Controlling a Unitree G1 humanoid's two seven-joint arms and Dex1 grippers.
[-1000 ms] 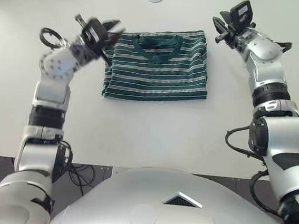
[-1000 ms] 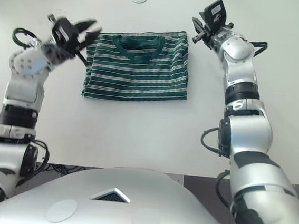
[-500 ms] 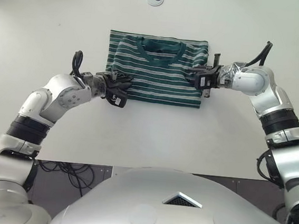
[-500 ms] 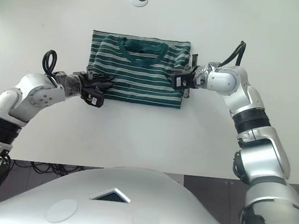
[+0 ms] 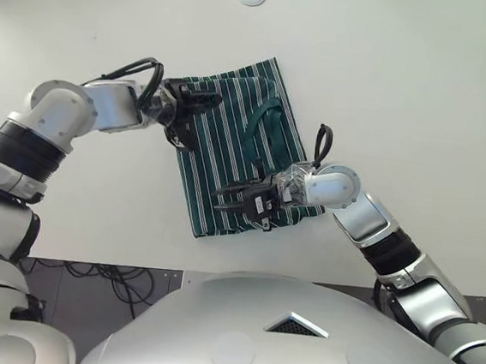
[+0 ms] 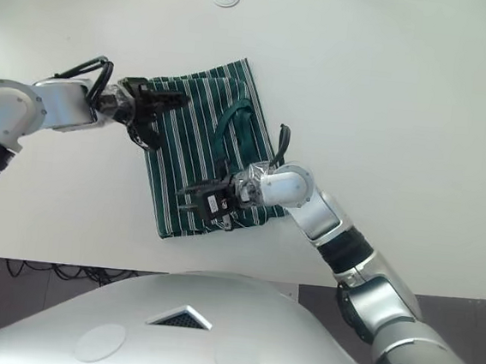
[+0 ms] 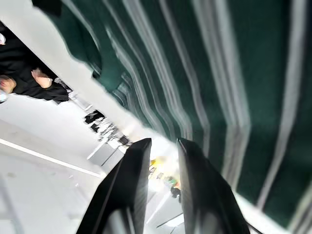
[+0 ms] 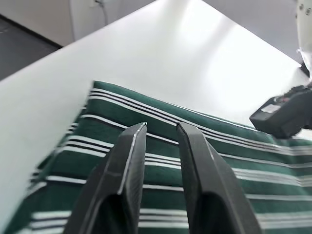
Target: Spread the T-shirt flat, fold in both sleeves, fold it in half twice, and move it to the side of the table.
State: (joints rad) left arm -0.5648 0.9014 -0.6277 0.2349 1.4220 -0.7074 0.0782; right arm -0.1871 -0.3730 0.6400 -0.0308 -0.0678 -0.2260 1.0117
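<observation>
As we judge the folded green white-striped cloth T-shirt (image 5: pixel 229 146) limp, we would pinch all layers at its edge. Left hand (image 5: pixel 206 104) and right hand (image 5: pixel 222 200) are released.

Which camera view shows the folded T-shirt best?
The left eye view: the T-shirt lies slantwise on the table with nearly its whole outline visible, the right gripper over its near part. The right eye view shows much the same. Each wrist view gives a close patch of stripes, not the outline.
</observation>
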